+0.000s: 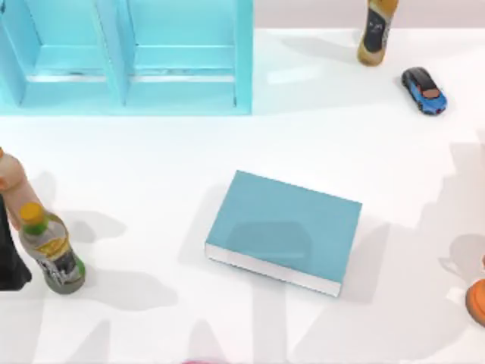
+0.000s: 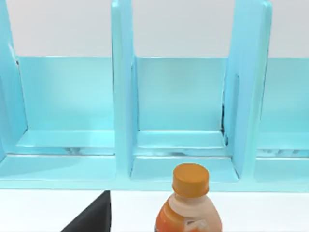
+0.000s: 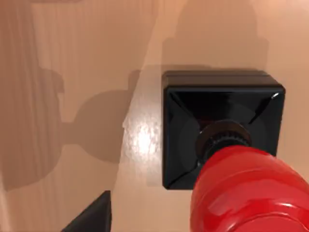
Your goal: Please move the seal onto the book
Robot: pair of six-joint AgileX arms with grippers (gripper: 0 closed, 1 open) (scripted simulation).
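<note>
Book [image 1: 284, 227] lay bare on the bench [image 1: 151, 159]; seal [image 3: 223, 125] sat elsewhere, transfer pending. Finger state indeterminable.

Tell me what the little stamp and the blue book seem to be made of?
The seal looks like glossy plastic or lacquer: its black square base and red knob both carry bright highlights. The book looks like matte card or cloth over paper: the teal cover shows no shine, and a white band of page edges runs along its near side. This is rendered, so materials are guesses.
</note>
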